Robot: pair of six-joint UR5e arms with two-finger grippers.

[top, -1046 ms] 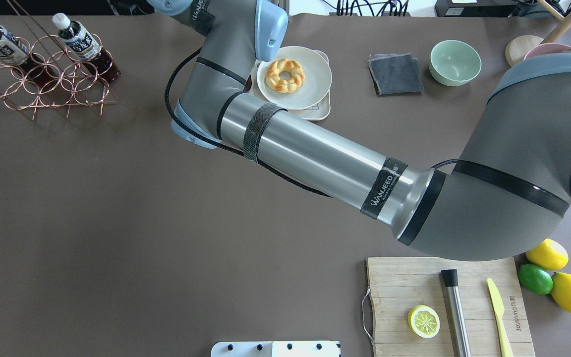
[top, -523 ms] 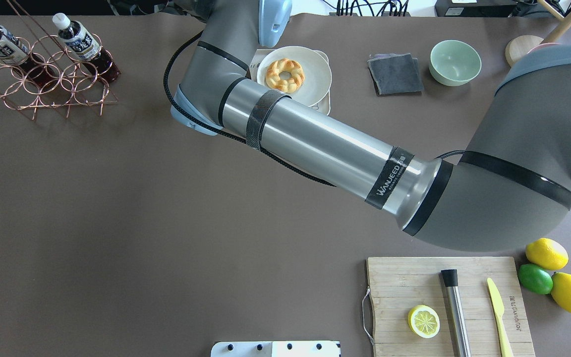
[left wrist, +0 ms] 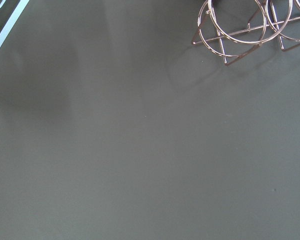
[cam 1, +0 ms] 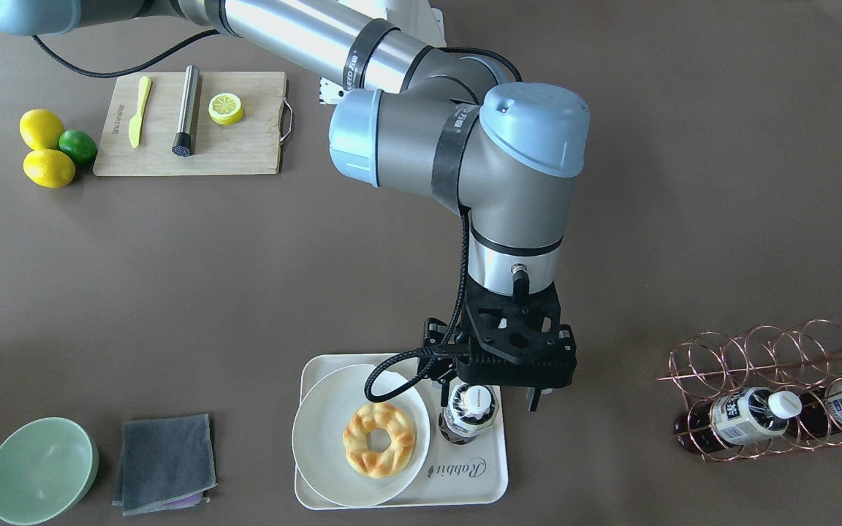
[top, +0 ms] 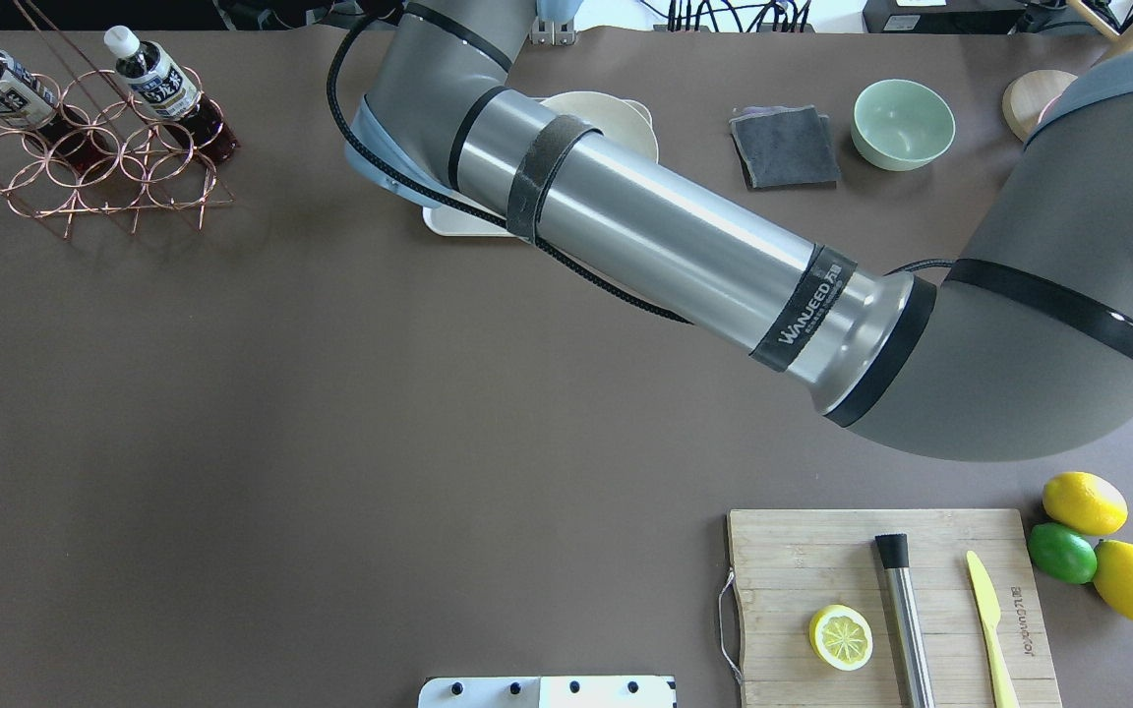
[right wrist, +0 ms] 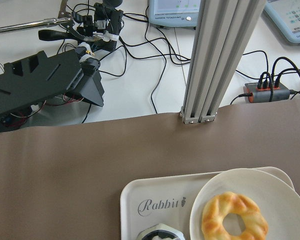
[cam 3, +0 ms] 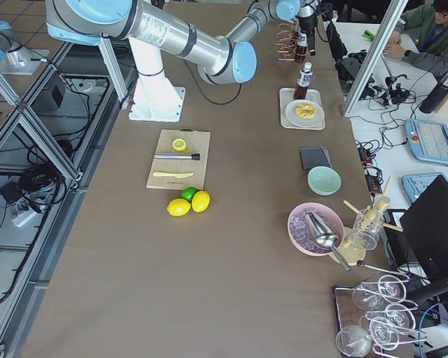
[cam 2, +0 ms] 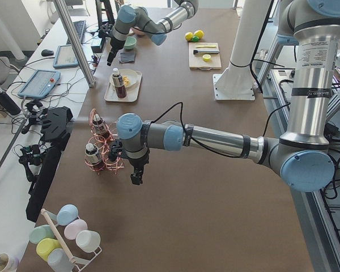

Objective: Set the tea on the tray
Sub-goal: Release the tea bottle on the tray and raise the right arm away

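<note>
On the far side of the table, the tea (cam 1: 469,413) stands upright on the tray (cam 1: 481,488), in the bare strip just beside the round plate (cam 1: 326,427) that carries a bread ring (cam 1: 379,440). The right gripper (cam 1: 488,398) hangs directly over the bottle, its fingers spread wider than the cap and gripping nothing. Height is hard to judge from the steep front view. In the side view from the robot's left, though, the right gripper (cam 2: 110,55) appears to sit clear above the white cap with air between them. The right wrist camera fits this: only the top of the tea (right wrist: 160,233) peeks in at the bottom edge, near the "Rabbit" lettering.

The left gripper (cam 2: 137,174) hovers well above the table beside the wire rack (cam 1: 779,365), where two spare bottles (cam 1: 746,416) lie. It shows only in that side view, so I cannot tell how its fingers stand.

By my reading the placing itself is done and the step in hand is the retreat. The next move calls for a straight lift with the fingers kept apart, so neither one brushes the cap. The arm should swing away only once it is well above the bottle. The bottle is tall and narrow, so a sideways nudge could tip it onto the plate.
</note>
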